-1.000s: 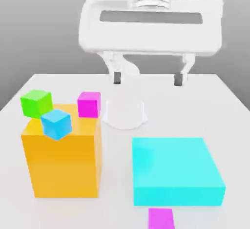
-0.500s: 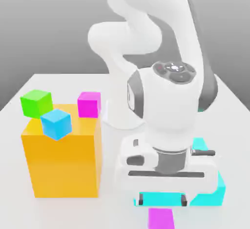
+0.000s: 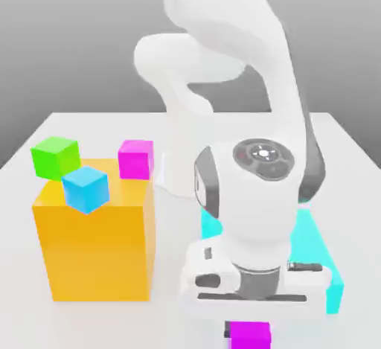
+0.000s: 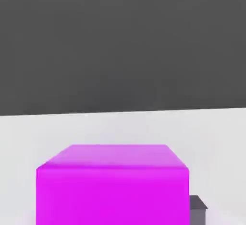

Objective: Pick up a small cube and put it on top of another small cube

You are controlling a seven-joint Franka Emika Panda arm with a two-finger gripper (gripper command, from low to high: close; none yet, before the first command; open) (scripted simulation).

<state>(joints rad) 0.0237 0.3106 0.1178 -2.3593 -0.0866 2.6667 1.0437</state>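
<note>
One small magenta-pink cube point(image 3: 250, 337) lies on the white table at the near edge of the exterior view. My gripper point(image 3: 248, 330) has come down over it and is shut on it, the white hand point(image 3: 249, 292) hiding the cube's top. In the hand view this cube point(image 4: 113, 185) looms large, with a dark grey fingertip point(image 4: 197, 209) pressed against one side. The other small magenta-pink cube point(image 3: 136, 159) stands at the back edge of the orange block point(image 3: 97, 247); whether it rests on the block or behind it I cannot tell.
A small blue cube point(image 3: 85, 188) sits on the orange block's top and a small green cube point(image 3: 55, 157) at its back left corner. A flat cyan block point(image 3: 327, 266) lies at the exterior view's right, mostly behind my arm. The arm's white base point(image 3: 178, 180) stands behind.
The hand swung down from high at the back to the near cube, then sank lower over it. Its fingers went from wide open to shut on the cube.
</note>
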